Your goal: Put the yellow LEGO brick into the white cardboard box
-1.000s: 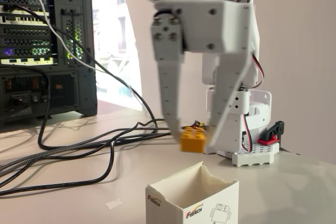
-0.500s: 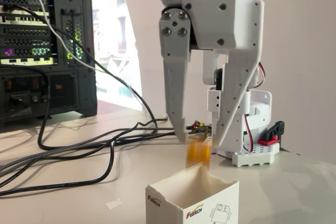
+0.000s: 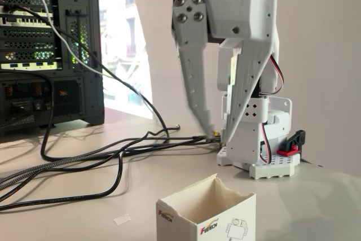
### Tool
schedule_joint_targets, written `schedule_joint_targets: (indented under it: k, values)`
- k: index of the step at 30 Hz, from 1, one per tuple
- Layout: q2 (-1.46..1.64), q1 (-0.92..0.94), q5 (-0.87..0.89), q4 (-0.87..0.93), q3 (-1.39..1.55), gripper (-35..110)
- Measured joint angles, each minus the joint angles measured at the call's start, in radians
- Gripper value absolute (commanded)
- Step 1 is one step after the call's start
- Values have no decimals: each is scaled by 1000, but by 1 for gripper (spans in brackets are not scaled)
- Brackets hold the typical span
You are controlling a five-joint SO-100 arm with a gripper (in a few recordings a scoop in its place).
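Black cables [image 3: 84,159] trail from a computer tower [image 3: 51,49] at the left across the table [image 3: 327,196], while the white cardboard box [image 3: 206,215] sits open-topped at the front, placed directly below the arm as a drop target. Above it the gripper [image 3: 217,132] points downward, its fingers [image 3: 194,88] nearly closed and empty. The yellow LEGO brick presumably lies inside the box, hidden by its walls.

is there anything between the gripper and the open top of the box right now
Nothing visible. The gripper hangs above the box with open air between its fingers and the box's ragged open top. The cables lie on the table off to the left in the fixed view, clear of that gap.
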Motion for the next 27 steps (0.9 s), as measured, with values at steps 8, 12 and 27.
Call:
schedule_joint_targets:
  k: [8,12,27]
  values:
    - [288,183,-712,-178,362,1]
    - [408,238,-874,-296,560,1]
    - [776,308,-983,-601,1049,-1]
